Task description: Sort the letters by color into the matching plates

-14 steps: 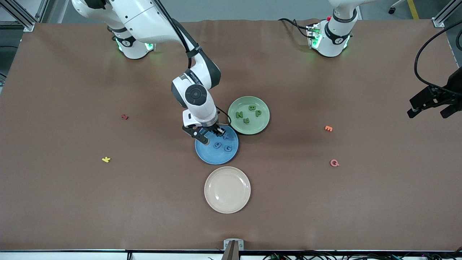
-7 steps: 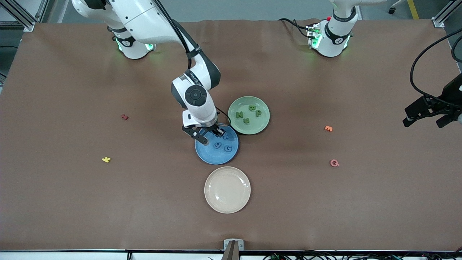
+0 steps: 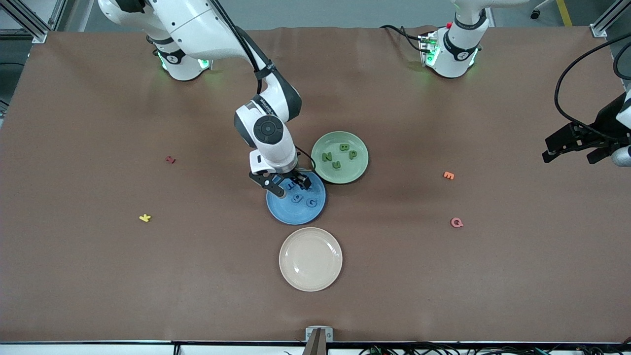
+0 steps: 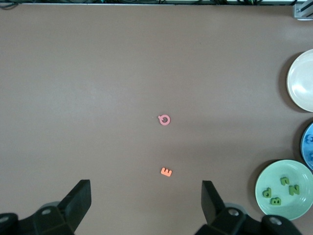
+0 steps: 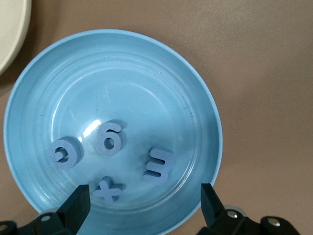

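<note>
My brown table [image 3: 98,276] carries blue plate [image 3: 296,213], green plate [image 3: 359,170], cream plate [image 3: 310,259], plus yellow [image 3: 144,217], dark red [image 3: 170,159], orange [image 3: 448,175] and pink [image 3: 457,223] letters.

Two white arms on show, glossy rounded shells with dark grey bands at the joints. The right arm [image 3: 217,34] carries a round dark cap with a small ring mark on its wrist housing, and a black cable runs down its forearm, strapped on by a dark band with white lettering too small to read. Its base [image 3: 182,61] glows green at the foot. The left arm's base [image 3: 451,52] glows green too, with a red button and black cables plugged in beside it. Both grippers are black: right gripper [image 3: 290,186], left gripper [image 3: 574,150], black cable looping above it.
</note>
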Controlling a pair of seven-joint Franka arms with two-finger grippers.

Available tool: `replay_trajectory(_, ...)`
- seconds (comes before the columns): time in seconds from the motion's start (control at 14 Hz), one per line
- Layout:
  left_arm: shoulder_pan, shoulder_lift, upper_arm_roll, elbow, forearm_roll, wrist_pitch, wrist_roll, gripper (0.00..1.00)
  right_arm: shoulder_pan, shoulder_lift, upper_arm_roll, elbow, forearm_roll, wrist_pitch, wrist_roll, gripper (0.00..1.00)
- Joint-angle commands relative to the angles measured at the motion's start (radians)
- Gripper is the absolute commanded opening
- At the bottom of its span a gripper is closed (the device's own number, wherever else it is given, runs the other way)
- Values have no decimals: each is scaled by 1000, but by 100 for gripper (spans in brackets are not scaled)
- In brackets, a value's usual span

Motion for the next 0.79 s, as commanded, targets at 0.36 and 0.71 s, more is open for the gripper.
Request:
replay_trajectory(0.36, -24, -112, 14, -127, 13, -2, -4, 100, -142, -141, -13, 18, -49, -308, -357, 100)
replay_trajectory(0.71, -11, -123, 11, -136, 15, 13, -4, 100, -354, -296, -14, 19, -54, -598, -779, 100)
